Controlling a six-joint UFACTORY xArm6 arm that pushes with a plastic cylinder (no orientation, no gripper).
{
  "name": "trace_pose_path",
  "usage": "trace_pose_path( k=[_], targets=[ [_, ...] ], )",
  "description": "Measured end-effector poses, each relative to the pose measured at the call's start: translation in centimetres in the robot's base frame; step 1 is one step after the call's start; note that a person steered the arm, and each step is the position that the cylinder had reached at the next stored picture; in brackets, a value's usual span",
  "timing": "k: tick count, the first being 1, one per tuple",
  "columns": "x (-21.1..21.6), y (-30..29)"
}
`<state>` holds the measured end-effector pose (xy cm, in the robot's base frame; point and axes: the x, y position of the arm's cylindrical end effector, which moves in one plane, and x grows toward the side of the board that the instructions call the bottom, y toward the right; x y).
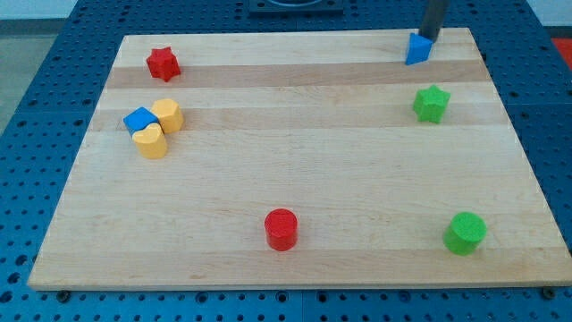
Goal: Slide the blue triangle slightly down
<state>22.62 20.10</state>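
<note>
Camera view: my tip (429, 38) sits just above the blue triangle (417, 49), seemingly touching, placed to drive it downward; no hand fitted, so nothing opens or closes; green star (431, 104) lies below

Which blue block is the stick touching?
The blue triangle block at the view's top right; my tip sits against it. The blue cube is far left beside yellow blocks.

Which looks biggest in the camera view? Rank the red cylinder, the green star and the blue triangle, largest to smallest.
1. red cylinder, though it lies nearest the view's bottom, so nearness may inflate it.
2. green star.
3. blue triangle, at the view's top, with my tip at its upper right edge; distance may shrink it.
</note>
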Motion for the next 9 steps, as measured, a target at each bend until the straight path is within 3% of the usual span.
trace_pose_path(
  k=[4, 5, 6, 7, 9],
  targets=[
    [15.0, -13.9],
    [12.6, -14.0],
    [6.3, -12.5],
    [7.5, -8.9],
    [8.3, -8.9]
  ],
)
